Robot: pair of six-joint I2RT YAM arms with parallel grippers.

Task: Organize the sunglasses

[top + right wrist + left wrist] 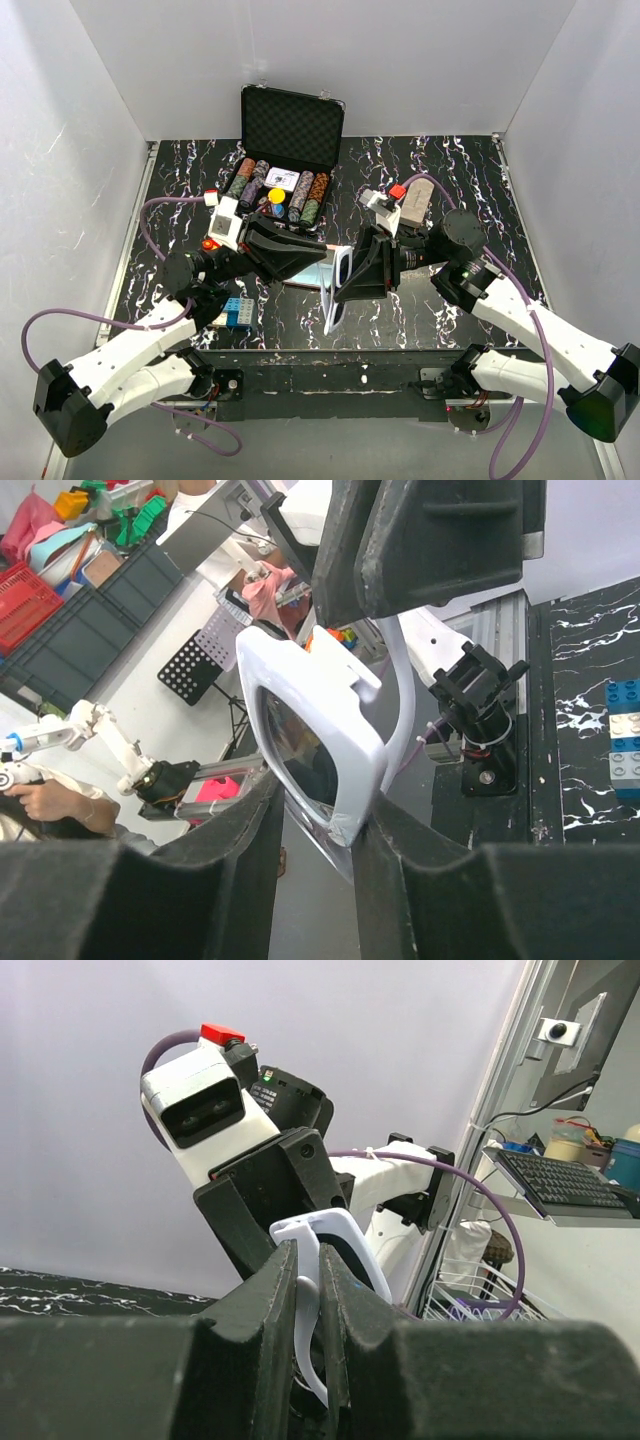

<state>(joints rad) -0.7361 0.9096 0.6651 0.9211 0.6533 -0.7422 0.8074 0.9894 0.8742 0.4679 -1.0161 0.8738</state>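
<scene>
The left hand (307,1260) is clamped on one temple arm of a single pair of white sunglasses (335,705). The right hand (318,825) pinches its dark-lensed front frame, and the pair hangs between the two above the marbled black worktop (440,170). One open black case (292,125) of chips stands at the far edge. Toy bricks (238,313) lie beside the left arm.

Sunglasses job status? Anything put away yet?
Done: nothing visibly stowed. In hand: white sunglasses held in mid-air, left gripper pinching a temple, right gripper with fingers closed around the frame. Remaining: placing this pair; the purple pair is not in view.
</scene>
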